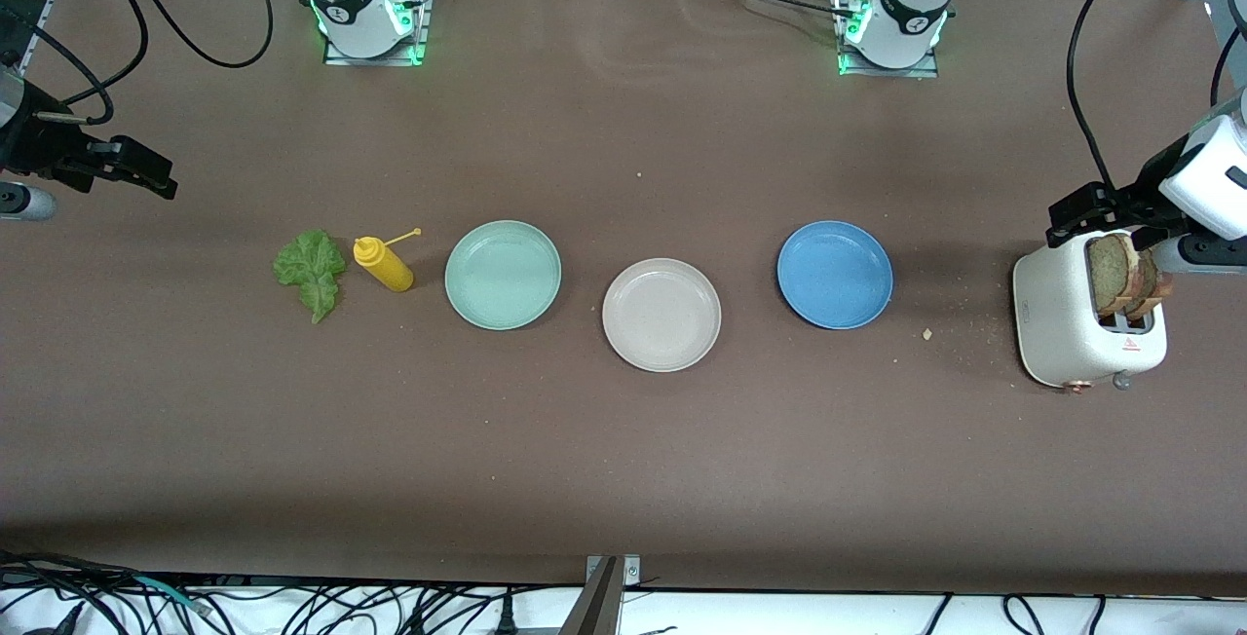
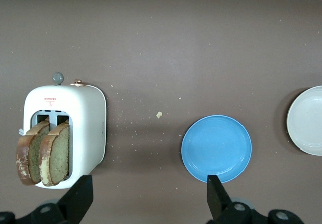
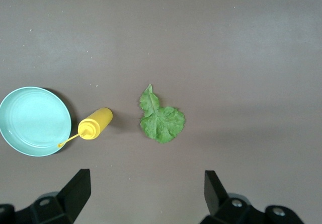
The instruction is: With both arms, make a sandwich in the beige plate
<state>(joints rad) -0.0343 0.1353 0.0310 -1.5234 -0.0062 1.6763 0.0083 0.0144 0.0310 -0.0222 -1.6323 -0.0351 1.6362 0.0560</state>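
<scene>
I take the beige plate [image 1: 661, 315] as my landmark; it lies bare. Toward the right arm's end from it: mint-green plate [image 1: 503, 275], yellow squeeze bottle [image 1: 383, 263] on its side, then the lettuce leaf [image 1: 311, 270]. Toward the left arm's end: blue plate [image 1: 835, 275], then the white toaster [image 1: 1065, 323] with two bread slices [image 1: 1122, 276] standing in its slots. Left gripper [image 1: 1099, 216] hangs over the toaster, fingers spread. Right gripper [image 1: 136, 170] is up over bare table past the leaf, fingers spread, holding nothing.
</scene>
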